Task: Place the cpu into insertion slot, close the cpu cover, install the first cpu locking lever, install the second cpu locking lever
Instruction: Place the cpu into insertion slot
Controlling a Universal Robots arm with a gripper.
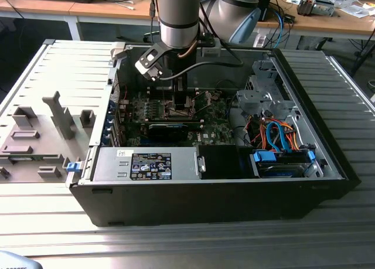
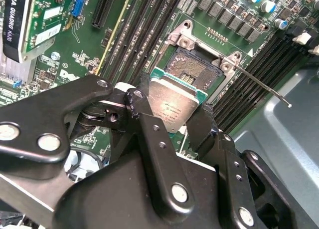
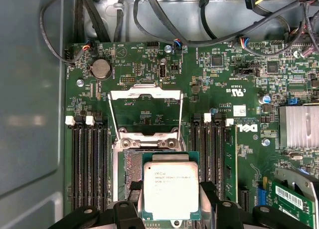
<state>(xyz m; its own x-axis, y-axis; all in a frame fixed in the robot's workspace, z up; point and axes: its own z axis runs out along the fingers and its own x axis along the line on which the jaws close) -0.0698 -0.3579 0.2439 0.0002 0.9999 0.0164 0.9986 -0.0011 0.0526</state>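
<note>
Inside open PC case (image 1: pixel 205 204), on ribbed metal bench (image 1: pixel 58 64), exterior view: 1 arm (image 1: pixel 179 17) reaching down onto green mobo (image 1: pixel 217 125). Item 1, gripper (image 2: pixel 169 112): black, fingers (image 2: pixel 144 119) clenched on opposite edges of cpu (image 2: pixel 172 107). Item 2, cpu: silver-grey top w/ green border, held flat-side up between the fingers, clear above the insertion slot (image 2: pixel 192 69) and overlapping part of it in both wrist views; not seated. Item 3, insertion slot: silver rim, dark contact field bare beside the cpu, also in first wrist view (image 3: pixel 130 169). Item 4, cpu cover (image 3: pixel 144 93): thin silver frame, swung up open at the slot's far side from the gripper, board visible thru its window. Item 5, locking lever (image 2: pixel 264 87): thin wire rod, unlatched, sticking out from a slot corner across the black memory slots (image 2: pixel 259 59). Misc.: memory slots on both sides of the slot; coin battery (image 3: pixel 101 68) past the cover; finned heatsink (image 3: pixel 299 126); add-in card (image 2: pixel 20 19); PSU (image 1: pixel 146 163) along case front edge; blue/orange cables (image 1: pixel 281 134) at the exterior view's right; grey fixture blocks (image 1: pixel 58 113) on bench at the exterior view's left.
</note>
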